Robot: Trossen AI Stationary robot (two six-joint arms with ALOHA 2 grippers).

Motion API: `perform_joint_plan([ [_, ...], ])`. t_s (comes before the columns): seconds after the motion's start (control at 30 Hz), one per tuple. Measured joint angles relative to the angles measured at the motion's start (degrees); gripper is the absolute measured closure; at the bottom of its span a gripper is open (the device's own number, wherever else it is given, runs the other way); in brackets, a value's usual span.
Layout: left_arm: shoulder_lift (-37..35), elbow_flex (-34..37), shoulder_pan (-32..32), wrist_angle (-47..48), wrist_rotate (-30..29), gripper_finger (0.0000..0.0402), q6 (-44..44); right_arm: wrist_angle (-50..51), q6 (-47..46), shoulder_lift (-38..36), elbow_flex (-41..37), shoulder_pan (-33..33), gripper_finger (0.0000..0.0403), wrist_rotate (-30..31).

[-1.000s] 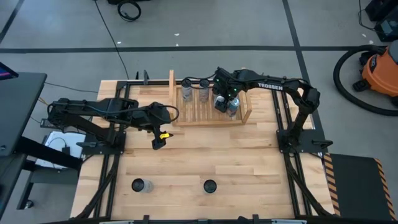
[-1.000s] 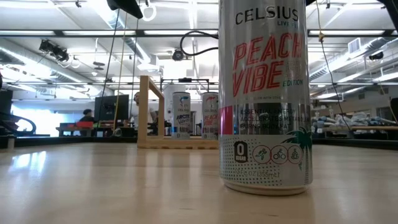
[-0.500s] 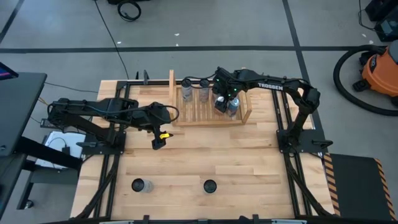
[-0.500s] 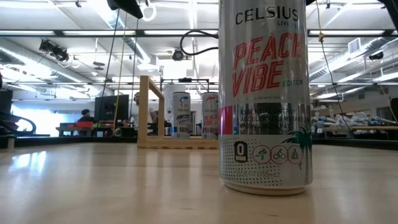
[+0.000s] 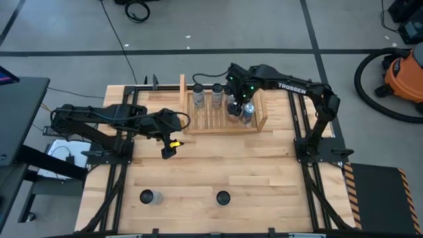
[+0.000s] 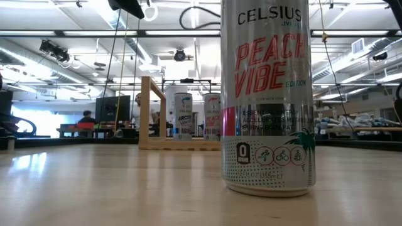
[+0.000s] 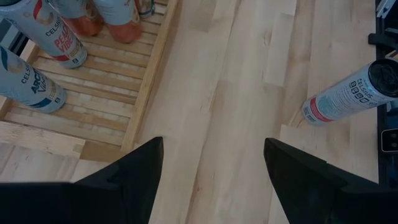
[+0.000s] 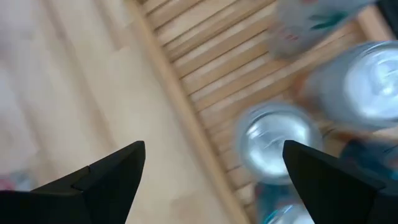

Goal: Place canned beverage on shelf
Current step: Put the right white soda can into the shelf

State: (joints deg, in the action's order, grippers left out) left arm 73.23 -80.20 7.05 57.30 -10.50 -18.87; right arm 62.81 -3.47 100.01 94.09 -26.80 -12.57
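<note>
**Right claw wide open over the shelf, gripping nothing**

Right claw (image 5: pixel 236 99) is hovering above the right part of the shelf (image 5: pixel 223 123), fingers (image 8: pixel 106 177) spread wide and holding nothing. Its wrist view is looking down onto can tops on the slats; one silver can top (image 8: pixel 275 142) is showing between the fingers, with no contact visible.

The shelf is sitting at the far side of the worktop (image 5: pixel 218 168), between the two arms. Two cans are standing near its left upright board: one can (image 5: pixel 198 89) and the can next to it (image 5: pixel 217 90). A cluster of cans (image 5: pixel 246 110) is standing under and just beside the right claw; the exact count is not readable.

Left claw (image 5: pixel 168 151) is hanging over the worktop just off the shelf's left front corner. Its fingers (image 7: pixel 124 180) are standing partly apart and nothing is showing between them. Its wrist view is also picking up a loose can (image 7: pixel 351 93) out on the worktop.

Two more cans are standing at the near edge of the worktop: a left one (image 5: pixel 147 197) and a right one (image 5: pixel 223 198). A Peach Vibe can (image 6: pixel 267 94) is filling the low view close to the lens, upright, with the shelf and two cans showing behind it.
</note>
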Motion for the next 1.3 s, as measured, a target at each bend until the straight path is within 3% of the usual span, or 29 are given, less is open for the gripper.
perform_joint_plan([
  [0.33,0.0,0.0,-0.02,2.18,-1.4,0.0122,0.07,7.44,-2.57,-1.93,2.33,12.16,0.0013,-0.5],
  [0.53,0.0,0.0,0.0,2.6,-1.47,0.0122,0.04,7.5,-2.98,-2.58,2.33,18.63,0.0016,14.27],
  [0.73,0.0,0.0,-0.02,2.59,-1.49,0.0122,0.04,7.43,-8.84,-2.58,2.33,23.84,0.0017,10.15],
  [0.87,0.0,0.0,0.0,2.57,-1.47,0.0122,0.03,7.3,-12.29,-2.58,2.33,30.07,0.0017,11.88],
  [1.3,0.0,0.0,0.0,2.55,-1.47,0.0122,0.57,-8.7,-25.54,-2.54,2.29,49.79,0.0018,21.42],
])
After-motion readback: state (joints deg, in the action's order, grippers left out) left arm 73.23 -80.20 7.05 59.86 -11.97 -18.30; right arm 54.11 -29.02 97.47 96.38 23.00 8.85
